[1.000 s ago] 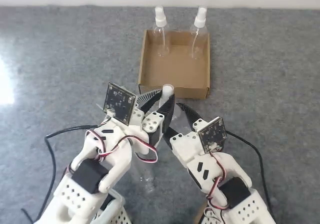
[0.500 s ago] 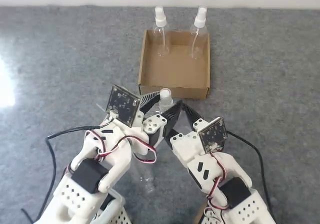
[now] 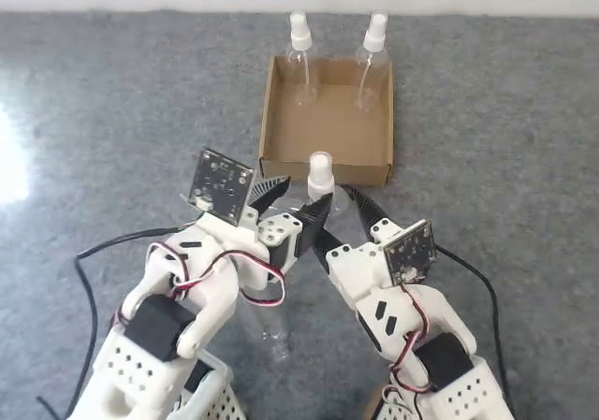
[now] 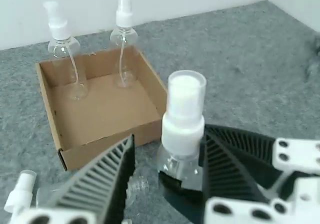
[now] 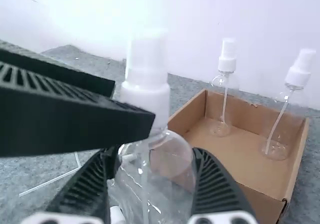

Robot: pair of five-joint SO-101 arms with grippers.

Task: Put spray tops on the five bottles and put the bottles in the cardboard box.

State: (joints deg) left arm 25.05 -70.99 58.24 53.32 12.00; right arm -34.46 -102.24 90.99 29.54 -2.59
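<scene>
A clear bottle with a white spray top stands upright just before the cardboard box. My right gripper is shut on the bottle's body. My left gripper is open, its ribbed fingers on either side of the spray top, one touching the collar and the other a little apart. In the high view the left gripper and the right gripper meet at the bottle. Two capped bottles stand along the box's far wall.
An uncapped bottle lies on the grey table between the two arms, its neck showing in the left wrist view. A loose spray top lies beside it. A white part of my own arm sits at the near left edge.
The left gripper has let go of the spray top and opened, so the white top now stands clear. The bottle and the right gripper have shifted slightly toward the box.
</scene>
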